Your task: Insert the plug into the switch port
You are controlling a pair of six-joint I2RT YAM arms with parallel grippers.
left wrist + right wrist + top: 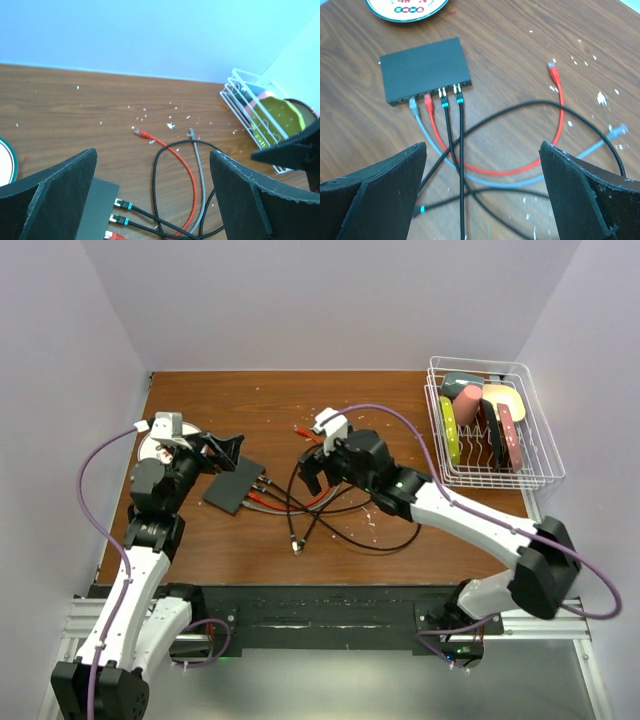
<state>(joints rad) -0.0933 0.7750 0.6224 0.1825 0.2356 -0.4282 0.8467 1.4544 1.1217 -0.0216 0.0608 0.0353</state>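
The flat black switch box (235,485) lies left of centre; it also shows in the right wrist view (425,67) and, as one corner, in the left wrist view (97,207). Along its port edge (432,95) a grey, a red and two black cables are plugged in. Loose plugs lie on the table: red (552,70), grey (617,131) and black with a cyan ring (417,211). My left gripper (228,452) (152,155) is open and empty well above the box's far corner. My right gripper (318,478) (482,147) is open and empty above the cable tangle.
A round plate (160,440) sits at the left edge behind the left gripper. A white wire rack (490,425) with coloured dishes stands at the back right. White crumbs are scattered over the wood. Cables loop between the box and the table's middle.
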